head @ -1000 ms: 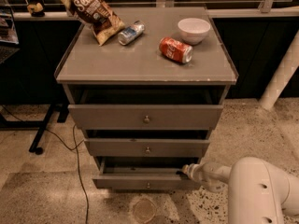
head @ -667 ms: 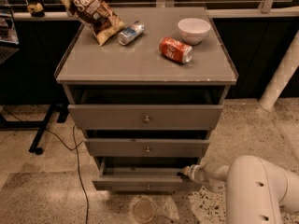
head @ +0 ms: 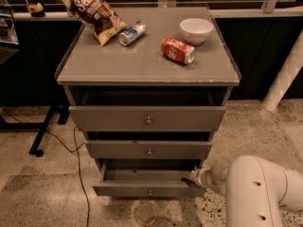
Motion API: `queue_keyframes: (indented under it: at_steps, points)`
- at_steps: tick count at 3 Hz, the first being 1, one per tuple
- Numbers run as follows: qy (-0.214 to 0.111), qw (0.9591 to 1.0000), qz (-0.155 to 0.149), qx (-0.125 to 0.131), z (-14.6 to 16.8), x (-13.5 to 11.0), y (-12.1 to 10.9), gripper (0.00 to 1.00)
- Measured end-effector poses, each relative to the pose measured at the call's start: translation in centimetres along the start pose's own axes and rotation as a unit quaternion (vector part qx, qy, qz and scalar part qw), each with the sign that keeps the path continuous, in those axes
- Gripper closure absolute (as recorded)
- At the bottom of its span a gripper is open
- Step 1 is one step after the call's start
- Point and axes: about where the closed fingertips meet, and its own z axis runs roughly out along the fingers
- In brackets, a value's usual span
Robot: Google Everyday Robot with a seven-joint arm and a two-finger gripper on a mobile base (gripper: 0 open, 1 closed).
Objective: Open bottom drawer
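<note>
The bottom drawer (head: 147, 188) is the lowest and narrowest grey front of the cabinet, with a small round metal knob (head: 150, 192) at its centre. It stands pulled out a little, and part of its inside shows. My gripper (head: 193, 177) is at the drawer's right end, at the top right corner of the front panel, on the end of my white arm (head: 258, 188) that comes in from the lower right. The mid drawer (head: 149, 150) and the top drawer (head: 147, 118) sit above it, each slightly out.
On the cabinet top (head: 94, 65) lie a chip bag (head: 92, 11), a blue can (head: 131, 33), a red soda can (head: 177, 50) and a white bowl (head: 196, 30). A cable (head: 78, 174) runs on the floor at left. A round object (head: 146, 213) lies below the drawer.
The camera view has not shifted. The arm and gripper have stayed at the drawer's right end, and the bottom drawer looks further out than before.
</note>
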Motion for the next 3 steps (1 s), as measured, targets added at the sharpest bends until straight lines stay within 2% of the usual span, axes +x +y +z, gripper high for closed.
queue_keyframes:
  at_steps: [2,3]
  points:
    - [0.038,0.999,-0.012,-0.022,-0.54,1.09,-0.01,1.0]
    - [0.038,0.999,-0.012,-0.022,-0.54,1.09,-0.01,1.0]
